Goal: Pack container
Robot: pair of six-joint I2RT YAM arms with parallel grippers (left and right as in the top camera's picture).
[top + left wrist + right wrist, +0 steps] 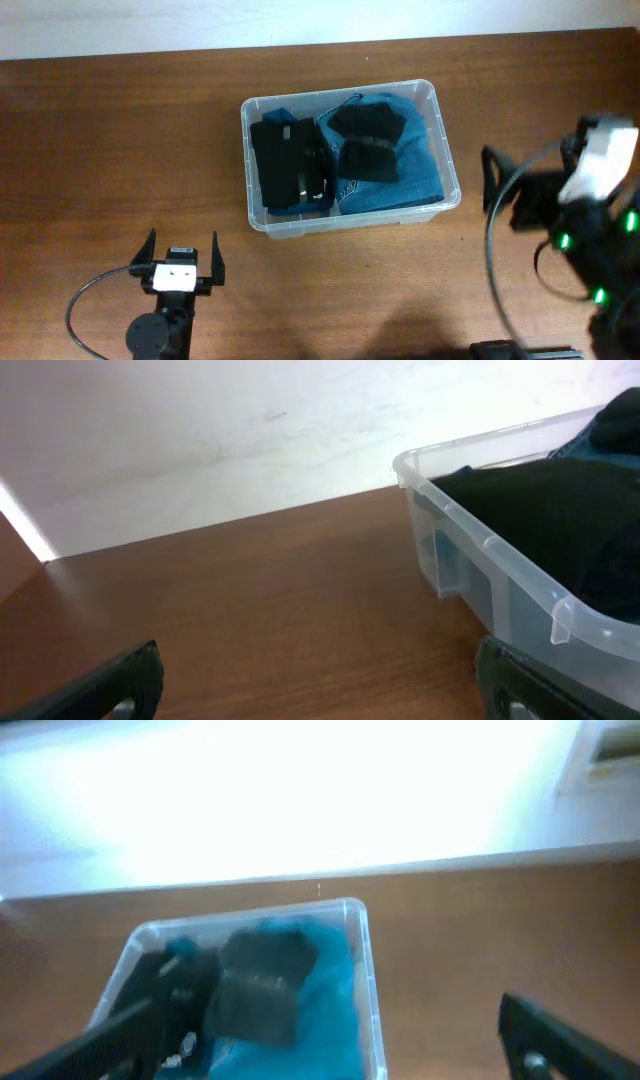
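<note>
Clear plastic with rounded corners, the container [350,222] sat mid-table [100,150], long axis left to right, holding blue denim [405,165] and black cloth [285,165]. Left gripper [183,242] and right gripper [330,1020] both gaped empty.

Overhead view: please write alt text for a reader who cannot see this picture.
A clear plastic container, holding blue denim and folded black items, sits in the middle of a brown table. The left pincer is open and empty near the bottom edge; the right arm is blurred at the right side.
</note>
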